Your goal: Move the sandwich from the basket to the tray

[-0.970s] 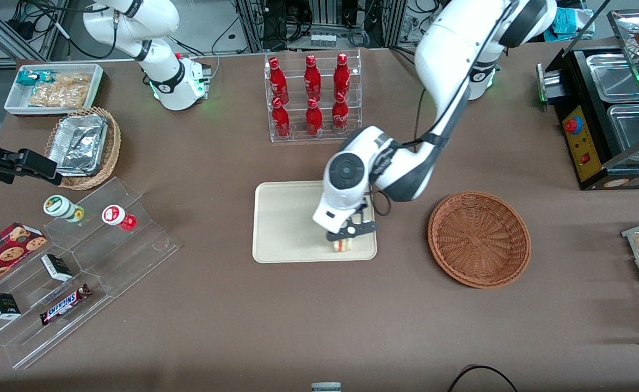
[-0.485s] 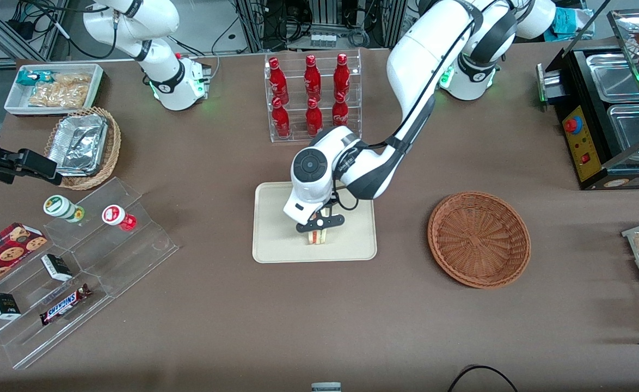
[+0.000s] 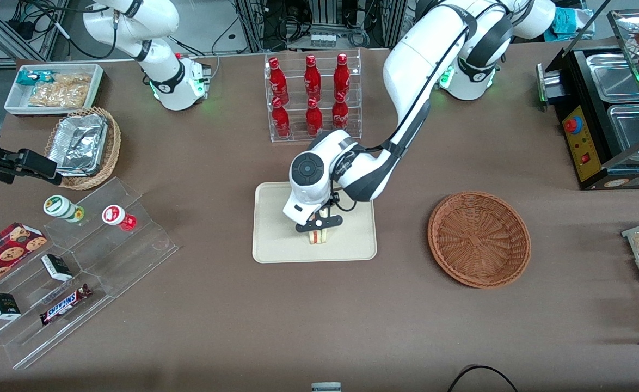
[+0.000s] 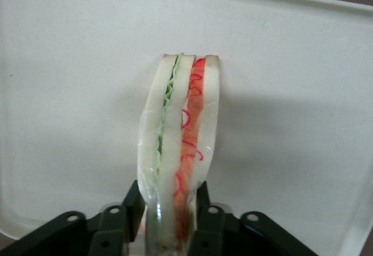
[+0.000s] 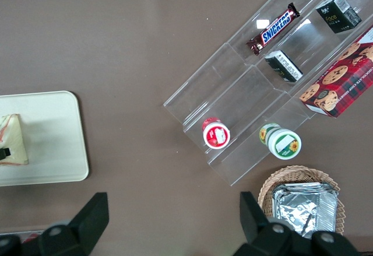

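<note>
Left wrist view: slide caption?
End effector opening to let go of the sandwich, standing on the tray.

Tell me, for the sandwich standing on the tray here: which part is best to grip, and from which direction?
Across its two flat bread faces, coming down from above, as the gripper did. The sandwich stands on edge on the tray, a thin wedge with the filling layers running lengthwise, so fingers closing on the bread faces likely hold it steadiest.

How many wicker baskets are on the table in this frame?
2. The basket, reddish-brown, sits beside the tray toward the working arm's end. A lighter basket holding foil containers sits toward the parked arm's end. The gripper is letting go of the sandwich on the tray.
</note>
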You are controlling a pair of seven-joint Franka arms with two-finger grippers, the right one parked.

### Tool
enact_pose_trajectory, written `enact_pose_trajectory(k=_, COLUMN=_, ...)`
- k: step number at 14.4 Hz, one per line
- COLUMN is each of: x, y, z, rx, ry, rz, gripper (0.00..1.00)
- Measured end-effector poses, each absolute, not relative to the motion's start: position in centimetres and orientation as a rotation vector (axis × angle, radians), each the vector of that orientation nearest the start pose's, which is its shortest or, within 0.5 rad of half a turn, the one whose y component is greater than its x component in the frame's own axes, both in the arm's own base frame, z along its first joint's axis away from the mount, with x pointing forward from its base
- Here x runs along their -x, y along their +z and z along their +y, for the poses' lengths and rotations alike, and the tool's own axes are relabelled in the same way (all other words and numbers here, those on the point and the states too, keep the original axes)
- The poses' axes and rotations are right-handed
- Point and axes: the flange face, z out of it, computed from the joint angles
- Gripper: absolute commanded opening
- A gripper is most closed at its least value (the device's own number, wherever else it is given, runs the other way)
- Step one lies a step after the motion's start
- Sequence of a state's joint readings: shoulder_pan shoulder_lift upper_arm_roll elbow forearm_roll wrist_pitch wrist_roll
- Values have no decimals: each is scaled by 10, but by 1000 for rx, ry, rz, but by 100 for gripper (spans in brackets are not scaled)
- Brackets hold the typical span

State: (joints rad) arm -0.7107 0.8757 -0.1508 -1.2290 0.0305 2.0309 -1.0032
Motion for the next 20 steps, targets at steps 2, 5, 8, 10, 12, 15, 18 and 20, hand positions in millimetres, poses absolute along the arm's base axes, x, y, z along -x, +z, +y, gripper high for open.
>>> enact_pose_trajectory(k=2, x=-514, y=252, z=-550, rx=3144, ry=149, rz=-277, gripper=100)
enact_pose_trajectory(k=5, x=-524, y=289, z=-540, rx=3127, ry=134, rz=-298, gripper=100)
enact_pose_trajectory(k=8, x=-546, y=335, z=-499, rx=3069, ry=166, rz=-378, gripper=100)
enact_pose_trajectory(k=10, x=-561, y=360, z=-471, rx=3049, ry=169, rz=-448, gripper=100)
enact_pose_trajectory(k=12, x=-572, y=371, z=-437, rx=3030, ry=182, rz=-483, gripper=100)
enact_pose_trajectory(k=15, x=-577, y=366, z=-383, rx=3006, ry=241, rz=-396, gripper=100)
enact_pose_trajectory(k=18, x=-582, y=379, z=-312, rx=3008, ry=284, rz=-311, gripper=100)
enact_pose_trajectory(k=20, x=-575, y=396, z=-268, rx=3030, ry=311, rz=-244, gripper=100)
